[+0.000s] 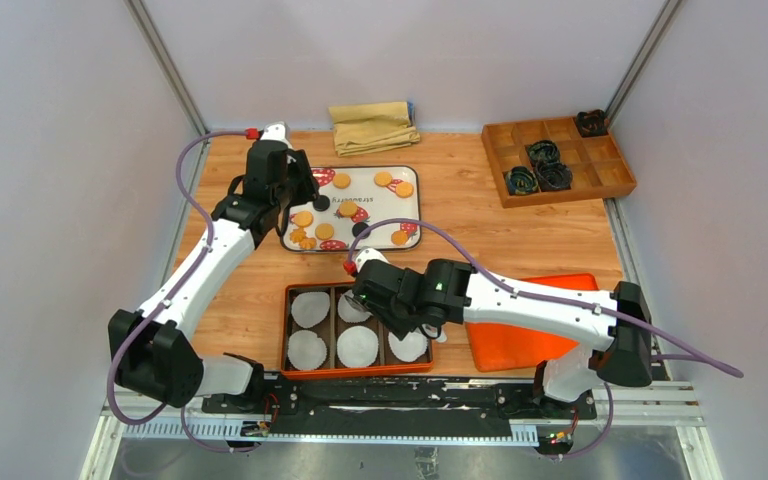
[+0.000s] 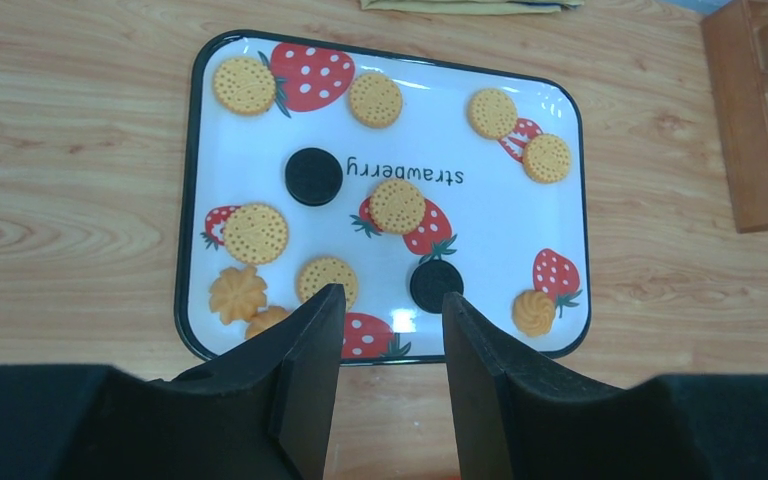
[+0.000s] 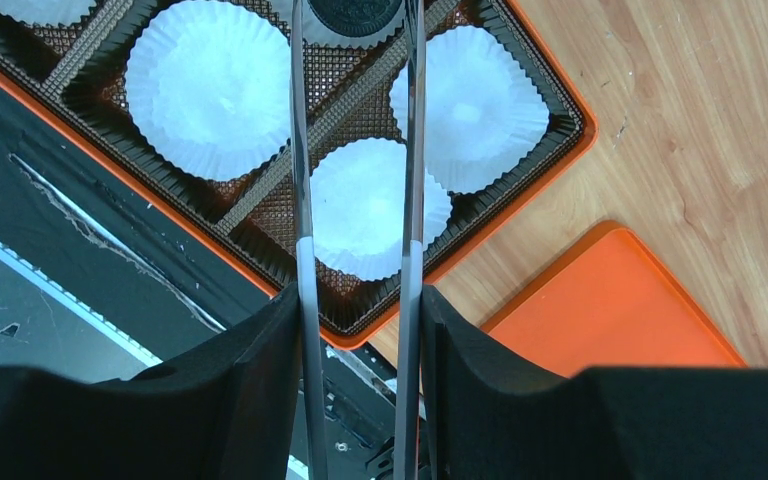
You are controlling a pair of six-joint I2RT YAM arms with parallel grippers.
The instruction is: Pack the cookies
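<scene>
By the near edge of the table (image 1: 460, 190), the far middle compartment of the orange box (image 1: 284, 330) lies straight ahead of the right pincer (image 3: 360, 305), which is clenched on tongs (image 3: 303, 150) pinching a black cookie (image 3: 355, 12) above it. The left pincer (image 2: 390, 300), released and empty, hovers nearer the cookies (image 2: 397, 205) on the tray (image 2: 500, 230).

The top external camera looked steeply down from above and behind both arm bases (image 1: 230, 378), covering the whole bench (image 1: 460, 180). The left wrist camera faced down, close over the strawberry tray (image 2: 500, 230). The right wrist camera faced down, closer still, onto the compartment box (image 3: 260, 195). The top view shared both.
</scene>
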